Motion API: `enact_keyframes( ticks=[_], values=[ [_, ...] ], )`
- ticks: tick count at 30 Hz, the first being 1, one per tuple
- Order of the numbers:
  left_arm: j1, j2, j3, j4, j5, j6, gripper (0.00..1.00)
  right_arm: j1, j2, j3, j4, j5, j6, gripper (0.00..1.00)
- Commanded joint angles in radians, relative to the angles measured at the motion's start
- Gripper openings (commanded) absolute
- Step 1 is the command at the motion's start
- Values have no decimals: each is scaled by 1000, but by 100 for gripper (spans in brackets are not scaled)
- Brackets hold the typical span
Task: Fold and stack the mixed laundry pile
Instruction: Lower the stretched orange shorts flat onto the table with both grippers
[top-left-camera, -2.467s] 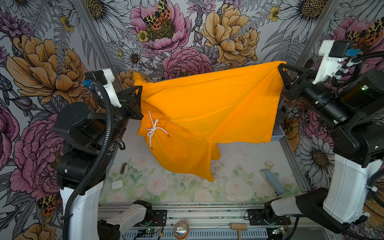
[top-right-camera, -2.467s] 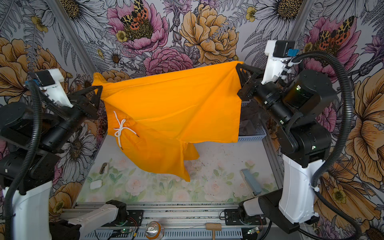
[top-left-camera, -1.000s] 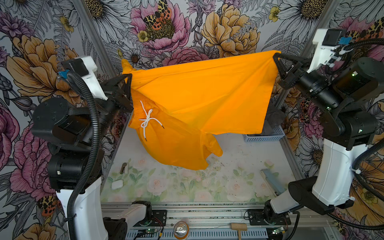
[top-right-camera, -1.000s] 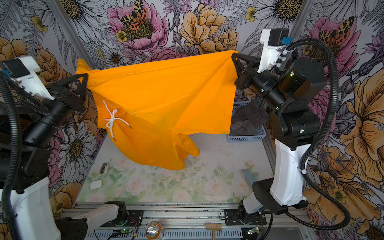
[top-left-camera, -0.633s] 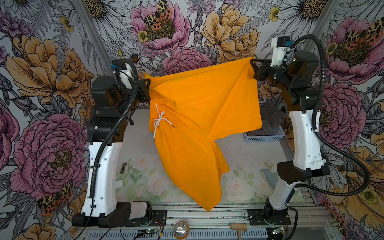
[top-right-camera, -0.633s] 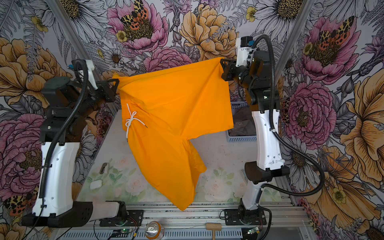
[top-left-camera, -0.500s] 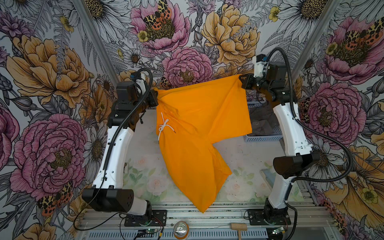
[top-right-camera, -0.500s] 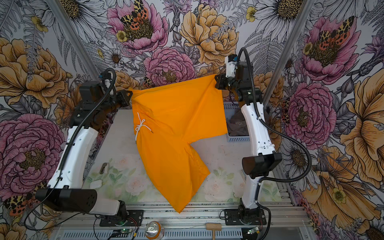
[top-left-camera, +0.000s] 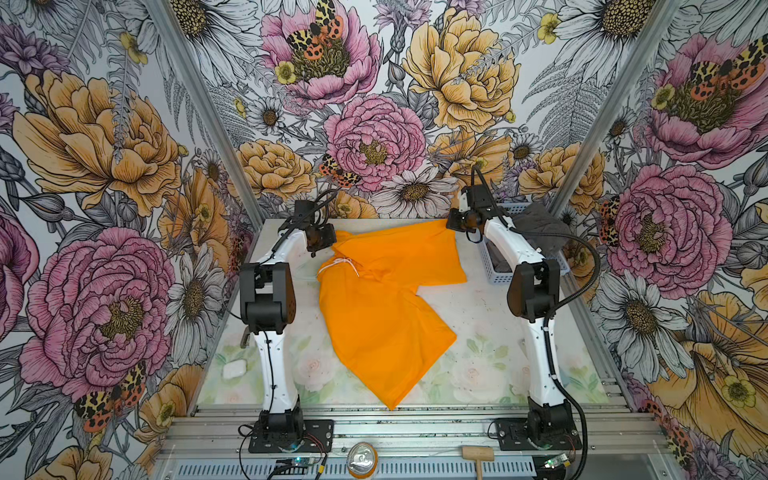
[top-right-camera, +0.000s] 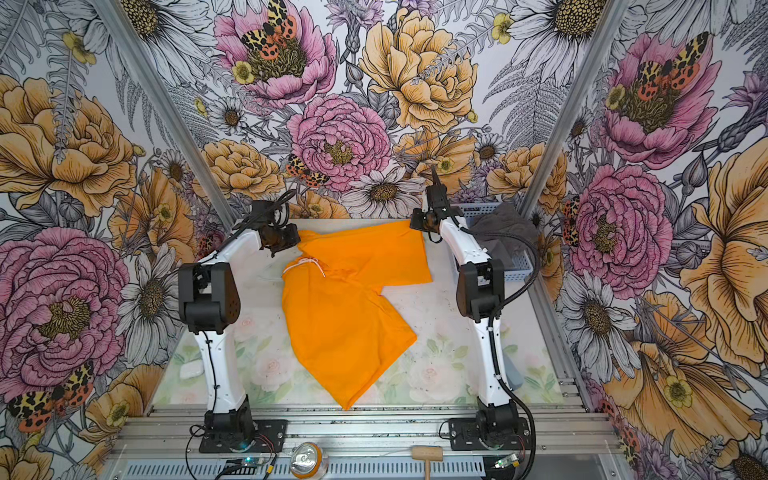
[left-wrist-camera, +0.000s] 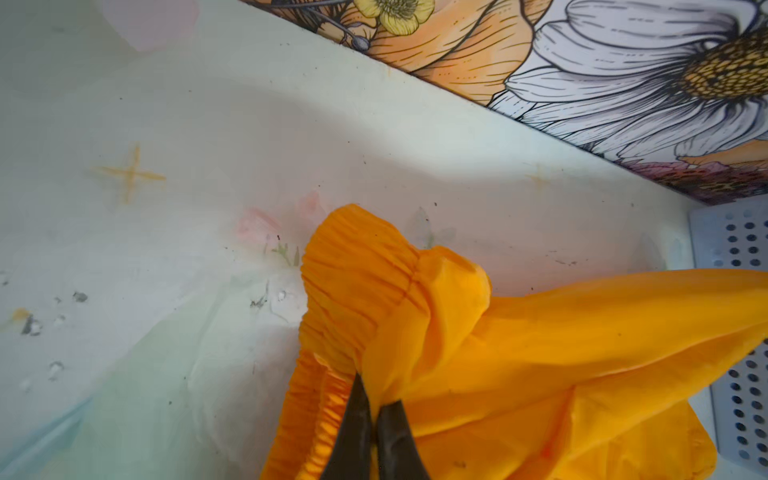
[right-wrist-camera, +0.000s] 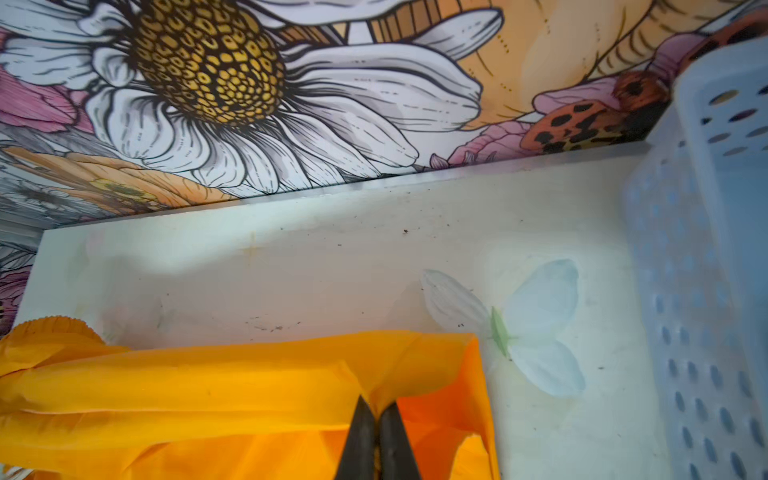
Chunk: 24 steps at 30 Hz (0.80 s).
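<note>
the pale, flower-printed tabletop (top-left-camera: 478, 332) fills the lower middle of both top views. the bright orange shorts (top-left-camera: 386, 316) of thin fabric lie spread at its centre. one leg reaches toward the bottom edge and the other toward the right. a pale blue perforated plastic basket (top-left-camera: 498, 276) stands at the tabletop's upper right corner, with a dark grey terry towel (top-left-camera: 540, 226) heaped in it and over its rim. the left pincer (left-wrist-camera: 376, 399) sits at the upper left corner of the shorts, its dark fingers nearly together. it pinches the gathered waistband, which rises in a peak. the right pincer (right-wrist-camera: 376, 405) is pressed together on the cloth's upper right corner, near the basket. a white drawstring (top-left-camera: 347, 262) lies knotted on the shorts just below the left pincer.
</note>
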Motion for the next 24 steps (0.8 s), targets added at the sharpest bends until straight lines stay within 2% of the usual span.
enact_keyframes(
  ticks=[1,2,4,6,8,9,12,14,19,24],
  values=[
    [46,-8,86,21,-95,-15,47,-38,7,77,46,200,37,0],
    [46,-4,94,22,-105,-16,61,-40,18,86,45,229,43,0],
    [49,-12,96,23,-127,-17,79,-48,38,108,40,281,58,0],
    [53,-36,81,24,-159,-18,92,-58,64,145,32,310,68,0],
    [60,-68,52,30,-170,-17,99,-69,103,209,9,313,74,0],
    [65,-84,34,33,-172,-17,99,-74,122,242,-3,308,80,1],
    [70,-118,-21,33,-156,-9,99,-83,166,315,-31,287,91,38],
    [69,-137,-68,33,-128,-5,99,-82,162,316,-38,274,92,50],
    [39,-203,-222,57,-65,-3,99,-67,52,201,-45,237,78,58],
    [-2,-250,-337,59,-59,21,95,-23,-173,-115,-43,184,69,58]
  ],
)
